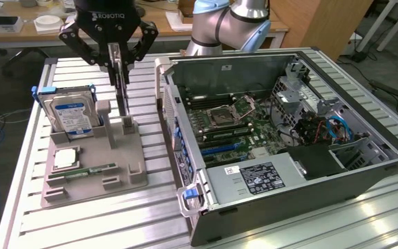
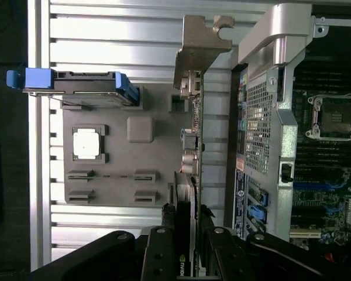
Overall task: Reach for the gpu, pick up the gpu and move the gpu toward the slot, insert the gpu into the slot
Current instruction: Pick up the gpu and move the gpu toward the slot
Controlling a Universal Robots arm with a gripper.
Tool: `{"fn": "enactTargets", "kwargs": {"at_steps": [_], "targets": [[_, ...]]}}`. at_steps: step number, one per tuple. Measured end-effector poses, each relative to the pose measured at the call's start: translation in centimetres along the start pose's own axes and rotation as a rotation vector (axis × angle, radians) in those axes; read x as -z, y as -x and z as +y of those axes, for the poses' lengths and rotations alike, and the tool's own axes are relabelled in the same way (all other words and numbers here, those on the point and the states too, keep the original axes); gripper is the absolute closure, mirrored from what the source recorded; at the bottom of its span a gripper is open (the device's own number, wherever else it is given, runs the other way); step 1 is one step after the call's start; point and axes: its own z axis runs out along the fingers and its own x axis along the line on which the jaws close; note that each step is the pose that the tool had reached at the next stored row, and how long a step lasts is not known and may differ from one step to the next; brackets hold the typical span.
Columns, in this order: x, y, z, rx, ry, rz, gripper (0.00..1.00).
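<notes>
- Plainly, our gripper point(image 1: 119, 61) is pinching the gpu point(image 1: 123, 98) by its top edge.
- We see the gpu upright over the grey holder point(image 1: 95, 155), with the hard drive point(image 1: 71, 111) at nine o'clock and the computer case point(image 1: 365, 179) at three.

We see a slatted metal table point(image 1: 81, 223). Behind it we note a wooden desk point(image 1: 26, 34), a wooden cabinet point(image 1: 323, 26) and a dark floor point(image 1: 393, 98).

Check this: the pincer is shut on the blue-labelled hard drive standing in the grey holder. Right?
Not the hard drive: the pincer is shut on the gpu, the thin upright card beside it. The exterior view shows this; the rest holds.
</notes>
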Motion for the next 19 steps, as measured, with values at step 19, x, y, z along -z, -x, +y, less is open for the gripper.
{"fn": "enactTargets", "kwargs": {"at_steps": [19], "targets": [[0.55, 1.1, -0.01, -0.027, -0.0078, 0.0000, 0.74]]}}
